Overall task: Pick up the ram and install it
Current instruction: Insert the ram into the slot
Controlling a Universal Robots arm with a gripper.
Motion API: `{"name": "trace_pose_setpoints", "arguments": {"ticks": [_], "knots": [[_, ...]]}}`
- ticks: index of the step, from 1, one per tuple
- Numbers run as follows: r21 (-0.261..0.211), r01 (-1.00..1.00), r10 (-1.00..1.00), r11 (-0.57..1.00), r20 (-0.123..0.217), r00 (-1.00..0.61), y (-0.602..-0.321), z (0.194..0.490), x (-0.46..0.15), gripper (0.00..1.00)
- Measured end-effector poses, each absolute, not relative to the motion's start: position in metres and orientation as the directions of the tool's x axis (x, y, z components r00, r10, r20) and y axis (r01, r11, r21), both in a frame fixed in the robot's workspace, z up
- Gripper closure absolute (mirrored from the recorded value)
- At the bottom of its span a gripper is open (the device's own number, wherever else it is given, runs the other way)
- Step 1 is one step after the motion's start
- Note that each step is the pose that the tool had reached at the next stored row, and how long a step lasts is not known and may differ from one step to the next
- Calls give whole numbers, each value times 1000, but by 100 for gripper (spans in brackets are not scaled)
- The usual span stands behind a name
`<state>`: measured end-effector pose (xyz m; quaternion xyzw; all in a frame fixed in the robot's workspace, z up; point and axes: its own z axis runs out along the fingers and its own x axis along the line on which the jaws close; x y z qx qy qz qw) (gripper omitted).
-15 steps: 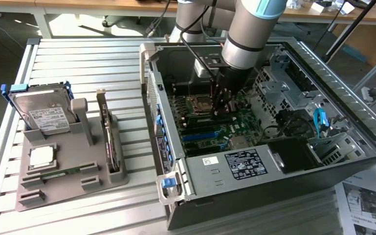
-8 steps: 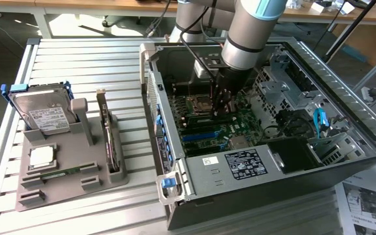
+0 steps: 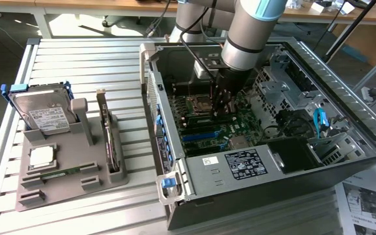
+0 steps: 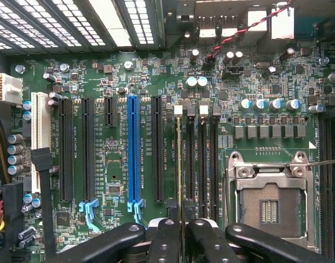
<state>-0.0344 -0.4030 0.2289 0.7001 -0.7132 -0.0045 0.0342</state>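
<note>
My gripper (image 3: 223, 106) is down inside the open computer case (image 3: 344, 147), over the green motherboard (image 4: 118, 82). In the wrist view the gripper (image 4: 180, 217) is shut on the ram (image 4: 178, 164), seen edge-on as a thin greenish line. The stick runs along the first memory slot, beside the other memory slots (image 4: 203, 159) and the bare processor socket (image 4: 269, 205). Whether it sits in the slot or just above it, I cannot tell. A second ram stick (image 3: 60, 172) lies in the grey holder (image 3: 77, 188) outside the case.
The holder also carries a hard drive (image 3: 44, 115), a small silver processor chip (image 3: 42, 155) and a dark expansion card (image 3: 110, 142) on edge. A blue expansion slot (image 4: 133, 150) lies near the ram. Drive cages (image 3: 282, 90) and case walls close in around the arm.
</note>
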Motion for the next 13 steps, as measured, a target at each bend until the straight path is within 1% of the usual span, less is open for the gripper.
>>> {"name": "trace_pose_setpoints", "arguments": {"ticks": [3, 4, 5, 6, 13], "knots": [[54, -998, -999, 20, 43, -17, -403, 229, -34, 86], [54, -998, -999, 20, 43, -17, -403, 229, -34, 80], [54, -998, -999, 20, 43, -17, -403, 229, -34, 80], [54, -998, -999, 20, 43, -17, -403, 229, -34, 73], [54, -998, -999, 20, 46, -17, -403, 231, -34, 73]]}}
